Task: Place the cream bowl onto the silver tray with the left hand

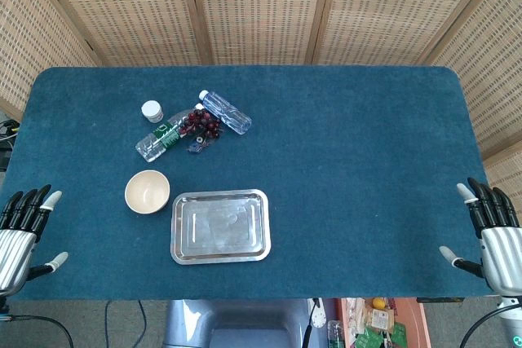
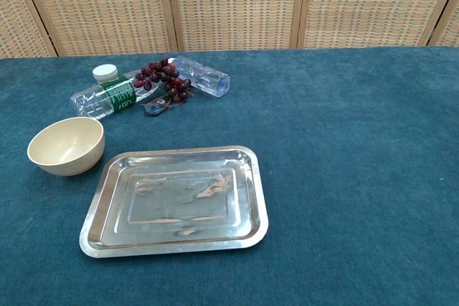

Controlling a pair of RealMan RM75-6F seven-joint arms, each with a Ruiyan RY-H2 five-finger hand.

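Note:
The cream bowl (image 1: pixel 148 192) (image 2: pixel 66 146) stands upright and empty on the blue table, just left of the silver tray (image 1: pixel 220 226) (image 2: pixel 176 201). Nothing lies in the tray. My left hand (image 1: pixel 24 234) hovers at the table's near left edge, fingers spread, holding nothing, well left of the bowl. At the near right edge my right hand (image 1: pixel 488 230) is also open and empty. Neither hand shows in the chest view.
Behind the bowl lie two clear plastic bottles (image 1: pixel 160 140) (image 1: pixel 226 112), a bunch of dark red grapes (image 1: pixel 201 125) and a small white-capped jar (image 1: pixel 152 111). Woven screens stand behind the blue table (image 1: pixel 351 169).

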